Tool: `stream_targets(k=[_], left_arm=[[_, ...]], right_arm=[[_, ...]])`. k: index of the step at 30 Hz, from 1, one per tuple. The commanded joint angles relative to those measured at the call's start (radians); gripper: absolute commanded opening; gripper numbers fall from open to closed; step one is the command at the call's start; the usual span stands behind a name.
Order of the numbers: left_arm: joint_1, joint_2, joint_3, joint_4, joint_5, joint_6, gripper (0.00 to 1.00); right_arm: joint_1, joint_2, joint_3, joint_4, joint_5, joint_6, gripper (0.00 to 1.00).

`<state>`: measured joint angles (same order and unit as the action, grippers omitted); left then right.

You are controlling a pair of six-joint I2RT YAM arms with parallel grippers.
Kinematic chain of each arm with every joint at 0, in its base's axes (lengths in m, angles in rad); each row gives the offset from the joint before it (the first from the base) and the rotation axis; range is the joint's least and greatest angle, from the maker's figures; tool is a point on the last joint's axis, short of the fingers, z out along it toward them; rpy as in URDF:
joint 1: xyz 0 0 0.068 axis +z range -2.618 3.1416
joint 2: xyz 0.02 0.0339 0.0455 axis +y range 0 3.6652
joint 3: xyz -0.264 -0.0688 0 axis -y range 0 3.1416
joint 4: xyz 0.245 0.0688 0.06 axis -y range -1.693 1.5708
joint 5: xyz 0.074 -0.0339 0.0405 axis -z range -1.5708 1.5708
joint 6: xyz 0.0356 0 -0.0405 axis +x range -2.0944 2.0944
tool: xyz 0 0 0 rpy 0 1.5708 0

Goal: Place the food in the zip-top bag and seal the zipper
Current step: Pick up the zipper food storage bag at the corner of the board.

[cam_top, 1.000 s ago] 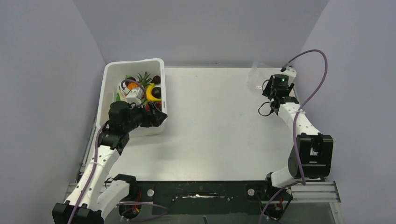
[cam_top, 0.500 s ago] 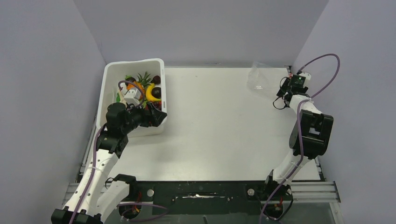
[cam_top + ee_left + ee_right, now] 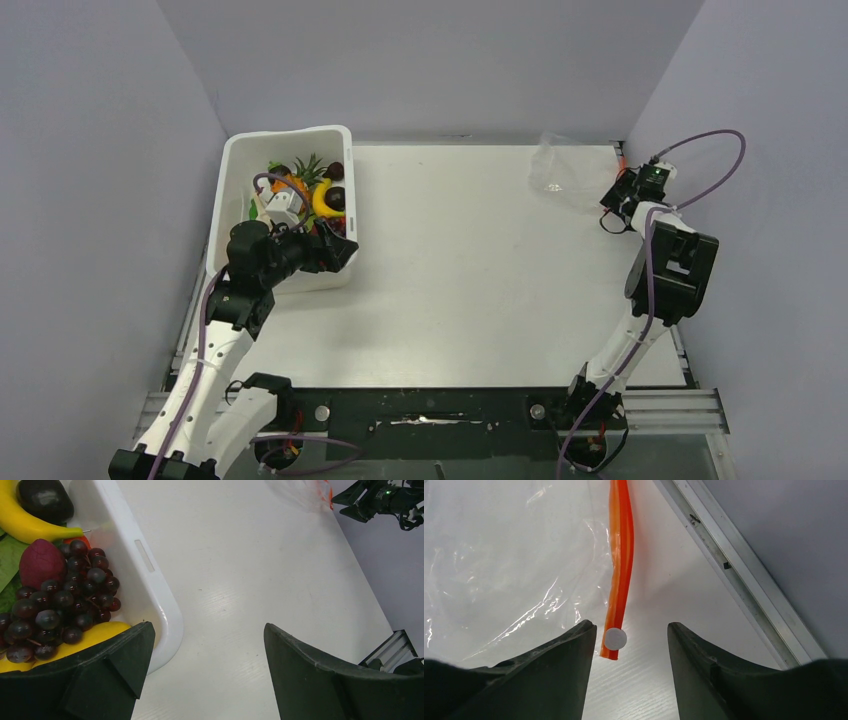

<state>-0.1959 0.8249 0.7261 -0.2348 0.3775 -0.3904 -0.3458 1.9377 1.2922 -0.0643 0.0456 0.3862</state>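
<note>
Bag-grasp step: the right tool (image 3: 629,630), fingers spread, straddles the zipper (image 3: 623,555) end; next, close squarely on it.

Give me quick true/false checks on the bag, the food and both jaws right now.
1. The zip-top bag lies at the far right corner of the table. True.
2. The banana is inside the bag. False: it is in the white tub.
3. The right jaws are open, with the end of the zipper between them. True.
4. The left jaws are shut on the grapes. False: they are open and empty, over the tub's rim.
</note>
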Motion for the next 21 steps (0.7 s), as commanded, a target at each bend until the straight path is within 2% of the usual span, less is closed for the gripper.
stream_targets(k=[1,9,12,21], left_arm=[[-0.005,-0.015,0.014,0.046,0.006,0.004,0.8],[-0.005,-0.015,0.014,0.045,0.003,0.006,0.8],[-0.004,-0.016,0.014,0.044,0.0,0.007,0.8],[-0.003,-0.013,0.014,0.041,-0.008,0.01,0.8]], right_arm=[[-0.014,0.014,0.046,0.077,-0.067,0.051,0.55],[-0.021,0.07,0.06,0.107,-0.116,0.079,0.53],[-0.027,0.083,0.058,0.131,-0.142,0.098,0.49],[-0.026,0.07,0.038,0.162,-0.175,0.105,0.18]])
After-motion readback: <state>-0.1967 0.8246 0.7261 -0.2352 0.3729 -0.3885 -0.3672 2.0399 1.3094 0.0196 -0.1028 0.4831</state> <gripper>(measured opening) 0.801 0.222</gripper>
